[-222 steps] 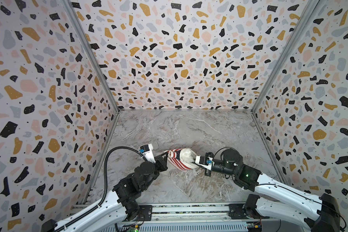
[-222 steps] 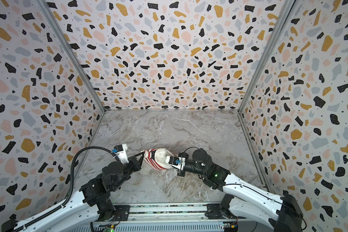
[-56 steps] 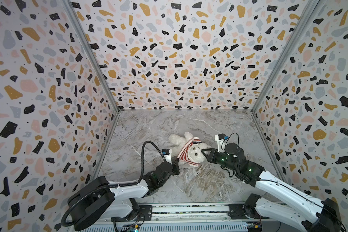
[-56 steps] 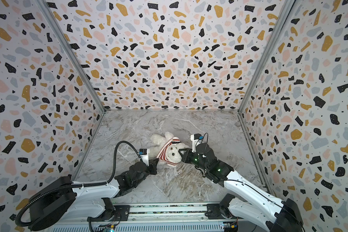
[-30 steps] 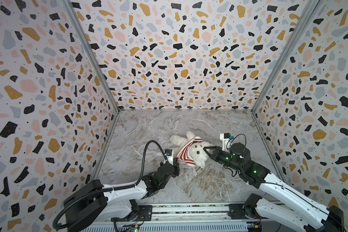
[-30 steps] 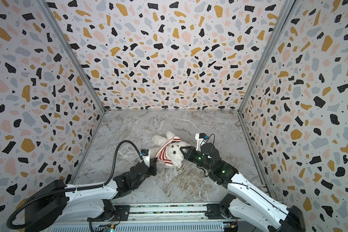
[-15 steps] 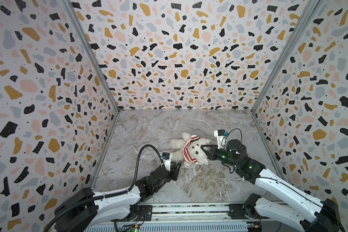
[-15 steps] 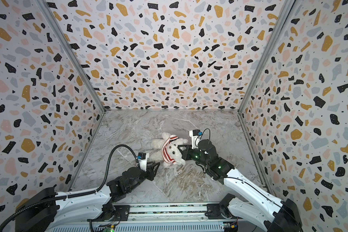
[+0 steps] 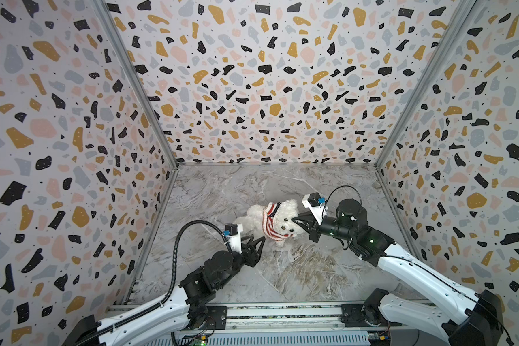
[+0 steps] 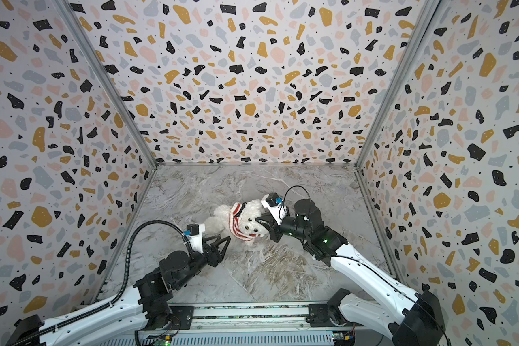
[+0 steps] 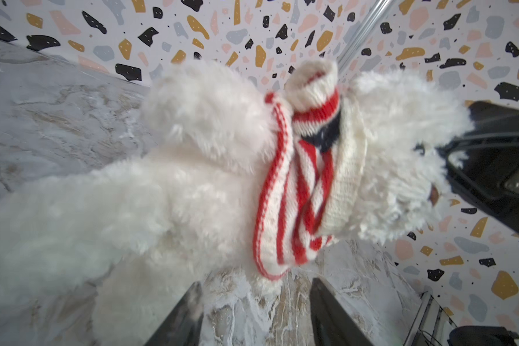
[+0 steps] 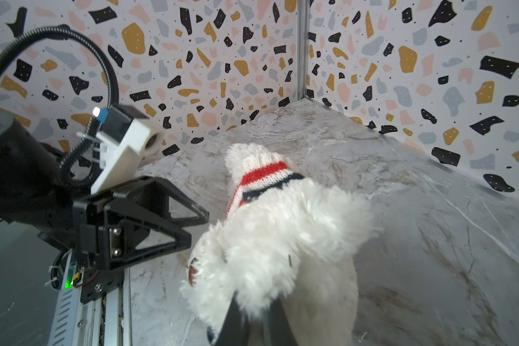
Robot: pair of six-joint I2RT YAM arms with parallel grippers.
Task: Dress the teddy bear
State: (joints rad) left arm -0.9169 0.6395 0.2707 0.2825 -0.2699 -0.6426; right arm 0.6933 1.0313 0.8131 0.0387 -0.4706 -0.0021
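**Bear held by the head, knit top bunched at its neck**

The teddy bear is held in the air above the marbled tabletop. A red-and-white striped knit top with a navy patch is gathered around the bear's neck and chest. The right gripper is at the bear's head, jaws clamped on the white fur there. The left gripper sits just beside the bear's lower body, close to the top's hem, its jaws spread apart with nothing between them
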